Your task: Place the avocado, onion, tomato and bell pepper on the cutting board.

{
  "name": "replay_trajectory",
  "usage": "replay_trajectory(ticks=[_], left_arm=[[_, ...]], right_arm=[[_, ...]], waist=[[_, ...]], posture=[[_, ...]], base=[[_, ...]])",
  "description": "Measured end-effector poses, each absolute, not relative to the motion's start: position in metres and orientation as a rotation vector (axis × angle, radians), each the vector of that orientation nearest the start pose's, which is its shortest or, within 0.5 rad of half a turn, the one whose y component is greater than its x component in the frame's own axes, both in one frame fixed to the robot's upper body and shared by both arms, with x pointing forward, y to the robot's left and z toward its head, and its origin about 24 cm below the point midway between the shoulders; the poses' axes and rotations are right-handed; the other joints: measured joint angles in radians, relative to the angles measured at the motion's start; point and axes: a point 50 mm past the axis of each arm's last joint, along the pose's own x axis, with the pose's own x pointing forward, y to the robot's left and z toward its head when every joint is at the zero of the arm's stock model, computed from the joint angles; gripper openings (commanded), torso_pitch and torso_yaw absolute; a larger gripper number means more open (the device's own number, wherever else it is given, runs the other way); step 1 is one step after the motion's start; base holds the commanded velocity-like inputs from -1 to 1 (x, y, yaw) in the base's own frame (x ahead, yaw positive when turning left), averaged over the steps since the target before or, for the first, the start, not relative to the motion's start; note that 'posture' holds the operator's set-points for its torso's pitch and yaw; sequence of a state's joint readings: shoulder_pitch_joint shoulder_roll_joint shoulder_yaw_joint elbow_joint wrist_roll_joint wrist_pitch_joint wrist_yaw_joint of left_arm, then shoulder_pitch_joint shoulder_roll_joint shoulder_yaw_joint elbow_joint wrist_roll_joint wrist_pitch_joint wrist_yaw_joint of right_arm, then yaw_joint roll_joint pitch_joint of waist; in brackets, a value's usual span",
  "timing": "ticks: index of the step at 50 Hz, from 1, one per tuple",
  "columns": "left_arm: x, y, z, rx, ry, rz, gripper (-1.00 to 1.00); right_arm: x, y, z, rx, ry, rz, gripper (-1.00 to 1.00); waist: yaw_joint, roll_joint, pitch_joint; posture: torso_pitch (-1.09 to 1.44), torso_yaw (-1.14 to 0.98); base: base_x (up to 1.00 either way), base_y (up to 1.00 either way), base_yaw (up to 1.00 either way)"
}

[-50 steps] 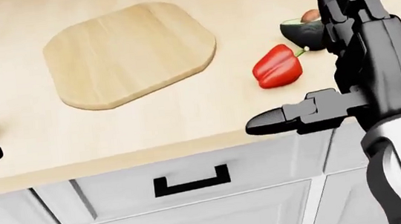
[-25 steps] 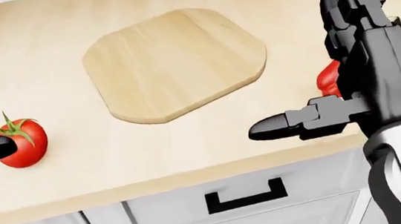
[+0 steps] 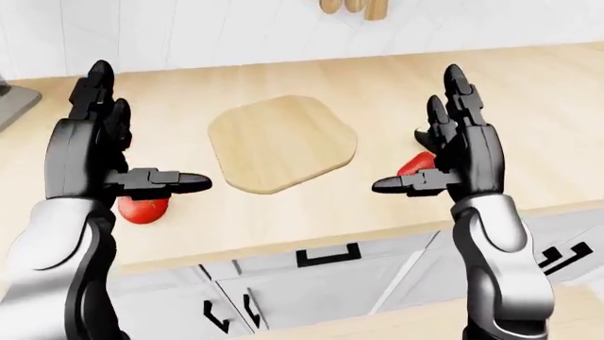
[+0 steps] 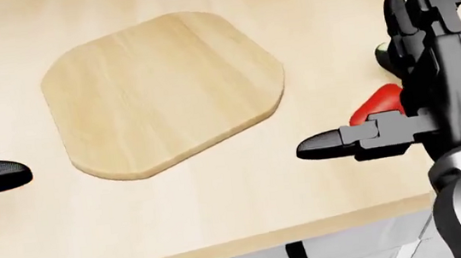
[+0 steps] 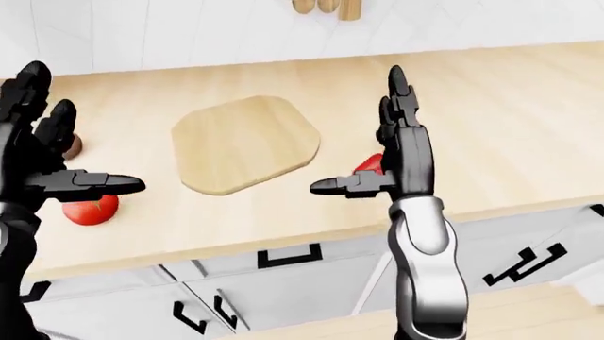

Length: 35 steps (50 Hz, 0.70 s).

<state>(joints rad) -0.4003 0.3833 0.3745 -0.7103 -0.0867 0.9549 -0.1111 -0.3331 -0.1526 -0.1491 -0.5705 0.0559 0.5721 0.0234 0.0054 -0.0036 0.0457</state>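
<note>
The left hand [image 3: 113,159] stood raised at the left with its fingers spread and thumb stuck out, holding nothing. Just beneath its thumb the tomato [image 5: 90,207] lay on the counter [image 3: 529,106], and at the far left a brown lump, probably the onion [image 5: 71,144], peeped out past the fingers. The cutting board [image 4: 162,91] sat bare in the middle. To its right the right hand [image 3: 444,166] was likewise wide open and empty, with the bell pepper [image 4: 376,106] half hidden behind its palm and a sliver of the avocado [image 4: 388,54] just beyond.

Nothing was on the board yet. To my eye the best start was to lower one open hand over its nearest piece, the left onto the tomato or the right onto the pepper, and close round the widest part so it would not roll.

Compared with half a second before, the head camera had swung: the board had slid left in its view, and the tomato was nearly out of frame.
</note>
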Motion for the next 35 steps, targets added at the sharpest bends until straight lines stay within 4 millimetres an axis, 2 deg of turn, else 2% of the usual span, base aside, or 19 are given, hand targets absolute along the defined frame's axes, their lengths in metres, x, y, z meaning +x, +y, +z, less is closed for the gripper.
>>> replay_trajectory(ticks=[1, 4, 6, 10, 12, 13, 14, 17, 19, 23, 32, 35], left_arm=[[0.246, 0.233, 0.237, 0.224, -0.216, 0.175, 1.0], [0.245, 0.231, 0.239, 0.232, -0.226, 0.171, 1.0], [0.243, 0.232, 0.243, 0.237, -0.243, 0.182, 1.0], [0.24, 0.233, 0.248, 0.245, -0.272, 0.194, 1.0], [0.241, 0.232, 0.248, 0.247, -0.267, 0.186, 1.0], [0.241, 0.232, 0.248, 0.247, -0.263, 0.185, 1.0], [0.242, 0.233, 0.246, 0.245, -0.252, 0.19, 1.0], [0.245, 0.236, 0.24, 0.236, -0.212, 0.199, 1.0], [0.243, 0.235, 0.243, 0.242, -0.226, 0.198, 1.0], [0.242, 0.235, 0.247, 0.249, -0.252, 0.202, 1.0], [0.244, 0.238, 0.243, 0.228, -0.224, 0.215, 1.0], [0.243, 0.237, 0.247, 0.221, -0.24, 0.215, 1.0]], right_arm=[[0.266, -0.173, 0.205, -0.093, -0.338, -0.016, 1.0], [0.265, -0.174, 0.205, -0.1, -0.347, -0.015, 1.0], [0.264, -0.173, 0.208, -0.101, -0.366, -0.011, 1.0], [0.261, -0.173, 0.214, -0.106, -0.403, -0.008, 1.0], [0.262, -0.174, 0.213, -0.104, -0.397, -0.014, 1.0], [0.262, -0.173, 0.212, -0.1, -0.39, -0.013, 1.0], [0.264, -0.172, 0.209, -0.093, -0.373, -0.006, 1.0], [0.266, -0.17, 0.203, -0.087, -0.335, 0.01, 1.0], [0.265, -0.172, 0.204, -0.084, -0.339, 0.001, 1.0], [0.263, -0.173, 0.212, -0.079, -0.387, -0.01, 1.0], [0.265, -0.17, 0.208, -0.073, -0.372, 0.007, 1.0], [0.265, -0.171, 0.208, -0.075, -0.37, 0.005, 1.0]], waist=[[-0.005, 0.003, -0.002], [-0.007, -0.022, -0.009], [-0.002, -0.022, -0.02], [-0.011, 0.03, -0.004], [-0.013, 0.067, -0.008], [-0.012, 0.077, -0.013], [-0.005, 0.067, -0.006], [0.002, 0.075, 0.007], [-0.007, 0.068, 0.004], [-0.015, 0.038, 0.01], [0.009, -0.012, 0.02], [0.019, -0.047, 0.012]], posture=[[0.0, 0.0], [0.0, 0.0], [0.0, 0.0], [0.0, 0.0], [0.0, 0.0], [0.0, 0.0], [0.0, 0.0], [0.0, 0.0], [0.0, 0.0], [0.0, 0.0], [0.0, 0.0], [0.0, 0.0]], base=[[0.07, 0.12, 0.0], [0.09, 0.2, 0.0], [0.09, 0.21, 0.0], [0.09, 0.26, 0.0], [0.09, 0.33, 0.0], [0.08, 0.34, 0.0], [0.09, 0.33, 0.0], [0.03, 0.11, 0.0], [0.0, 0.0, 0.0], [0.0, 0.0, 0.0], [0.0, 0.0, 0.0], [0.0, 0.0, 0.0]])
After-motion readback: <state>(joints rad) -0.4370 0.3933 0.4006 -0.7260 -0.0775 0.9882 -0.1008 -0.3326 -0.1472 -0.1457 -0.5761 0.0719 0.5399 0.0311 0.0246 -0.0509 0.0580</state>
